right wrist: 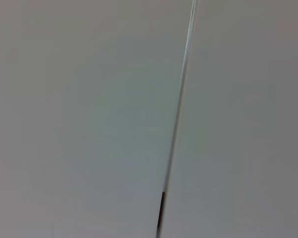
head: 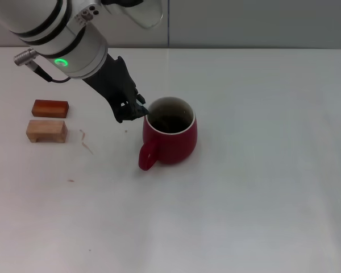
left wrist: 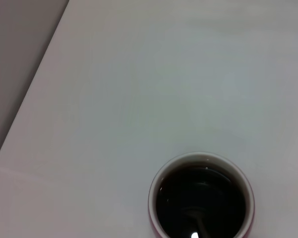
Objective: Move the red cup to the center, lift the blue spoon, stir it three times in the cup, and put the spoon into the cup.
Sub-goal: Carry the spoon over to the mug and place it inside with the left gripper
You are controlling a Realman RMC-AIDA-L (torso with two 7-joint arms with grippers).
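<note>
Stirring seems in hand: my left gripper, jaws clenched on the blue spoon, reaches the red cup; next I must release it inside.

White table. Red block lies near its left edge. Tan block sits just in front of the red one, a narrow gap between them. Small reddish specks lie beside the tan block.

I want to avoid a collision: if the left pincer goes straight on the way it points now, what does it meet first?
Most likely the red cup: the left pincer points down and rightward at its near rim, apparently almost touching; exact depth is unclear.
</note>
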